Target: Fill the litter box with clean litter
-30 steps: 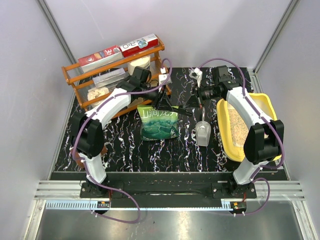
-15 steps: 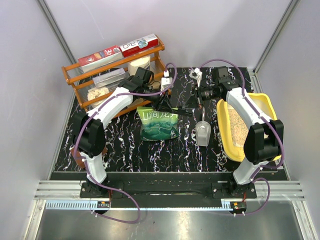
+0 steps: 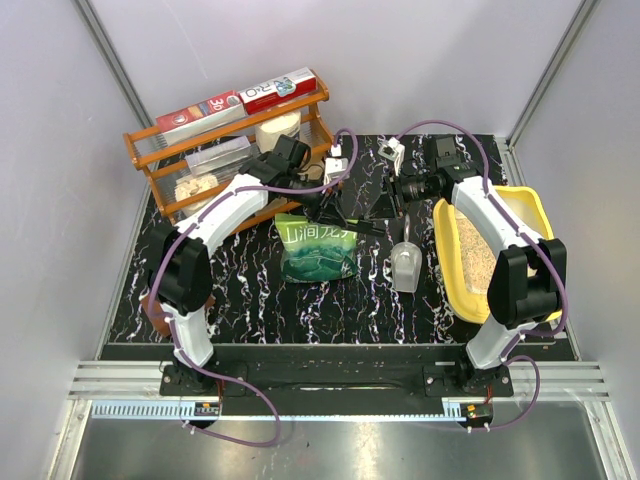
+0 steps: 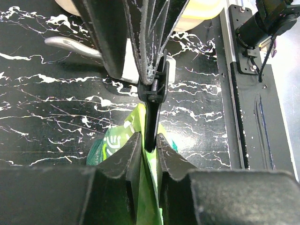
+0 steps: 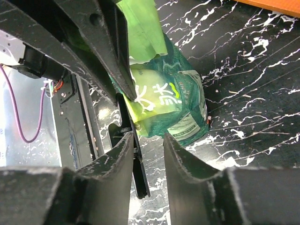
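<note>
Litter pouch (image 4: pixel 110 147), green, sits mid-table (image 3: pixel 240 300), its top pinched between the nearly closed fingers of the left gripper (image 4: pixel 145 138). Right gripper (image 5: pixel 147 140), jaws parted, holds nothing just beside it. A grey scoop (image 3: pixel 405 265) lies toward 3 o'clock; beyond it the yellow litter box (image 3: pixel 445 270) holds tan litter (image 3: pixel 478 255).

Back left on the black marbled counter (image 3: pixel 240 290): orange wire rack (image 3: pixel 155 190), red-and-white boxes (image 3: pixel 280 88) across its top, perhaps rolls inside. Right of centre: grey scoop (image 3: pixel 405 265), lying flat.
</note>
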Controlling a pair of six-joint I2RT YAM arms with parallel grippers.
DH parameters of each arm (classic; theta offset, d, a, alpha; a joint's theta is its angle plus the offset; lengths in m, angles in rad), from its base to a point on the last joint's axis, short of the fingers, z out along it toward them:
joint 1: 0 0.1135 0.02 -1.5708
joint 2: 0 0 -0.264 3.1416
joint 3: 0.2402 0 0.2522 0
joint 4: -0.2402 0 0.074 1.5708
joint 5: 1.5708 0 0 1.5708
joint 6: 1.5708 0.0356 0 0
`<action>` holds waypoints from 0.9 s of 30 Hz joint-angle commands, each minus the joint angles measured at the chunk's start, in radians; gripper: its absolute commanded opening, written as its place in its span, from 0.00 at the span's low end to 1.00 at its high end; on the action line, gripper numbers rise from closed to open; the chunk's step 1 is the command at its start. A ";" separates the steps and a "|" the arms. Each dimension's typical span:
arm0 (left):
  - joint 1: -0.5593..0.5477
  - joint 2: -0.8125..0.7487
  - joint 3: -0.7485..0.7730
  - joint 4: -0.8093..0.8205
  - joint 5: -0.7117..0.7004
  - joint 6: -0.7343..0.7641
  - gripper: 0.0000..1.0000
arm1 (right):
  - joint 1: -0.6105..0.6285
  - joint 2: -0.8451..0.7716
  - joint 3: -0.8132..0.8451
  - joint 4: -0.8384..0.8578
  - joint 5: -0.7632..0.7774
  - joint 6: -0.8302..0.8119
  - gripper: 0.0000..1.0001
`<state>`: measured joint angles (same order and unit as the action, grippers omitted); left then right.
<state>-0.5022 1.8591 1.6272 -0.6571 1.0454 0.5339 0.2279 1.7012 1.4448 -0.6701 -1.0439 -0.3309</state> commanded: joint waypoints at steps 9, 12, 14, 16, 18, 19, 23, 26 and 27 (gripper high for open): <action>-0.010 0.000 0.054 -0.050 0.011 0.057 0.03 | -0.012 -0.049 0.108 -0.205 -0.005 -0.227 0.64; -0.009 -0.001 0.054 -0.050 0.001 0.064 0.03 | -0.012 -0.048 0.111 -0.300 -0.054 -0.315 0.67; -0.010 -0.001 0.054 -0.050 0.001 0.064 0.03 | -0.010 -0.034 0.118 -0.325 -0.068 -0.353 0.68; -0.012 -0.001 0.053 -0.050 0.001 0.064 0.03 | -0.010 -0.017 0.132 -0.371 -0.061 -0.408 0.69; -0.015 -0.003 0.054 -0.050 0.001 0.064 0.03 | -0.010 -0.006 0.141 -0.372 -0.042 -0.412 0.69; -0.015 -0.003 0.051 -0.050 0.001 0.064 0.03 | -0.010 0.008 0.153 -0.370 -0.022 -0.410 0.69; -0.018 -0.003 0.053 -0.050 -0.001 0.061 0.03 | -0.010 0.040 0.186 -0.372 -0.018 -0.408 0.68; -0.018 -0.001 0.053 -0.050 -0.005 0.061 0.03 | 0.002 0.061 0.209 -0.371 -0.015 -0.399 0.67; -0.018 -0.001 0.051 -0.050 -0.007 0.060 0.03 | 0.007 0.067 0.213 -0.376 -0.007 -0.399 0.67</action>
<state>-0.5148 1.8622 1.6432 -0.7033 1.0431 0.5686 0.2218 1.7458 1.6012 -1.0233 -1.0569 -0.7094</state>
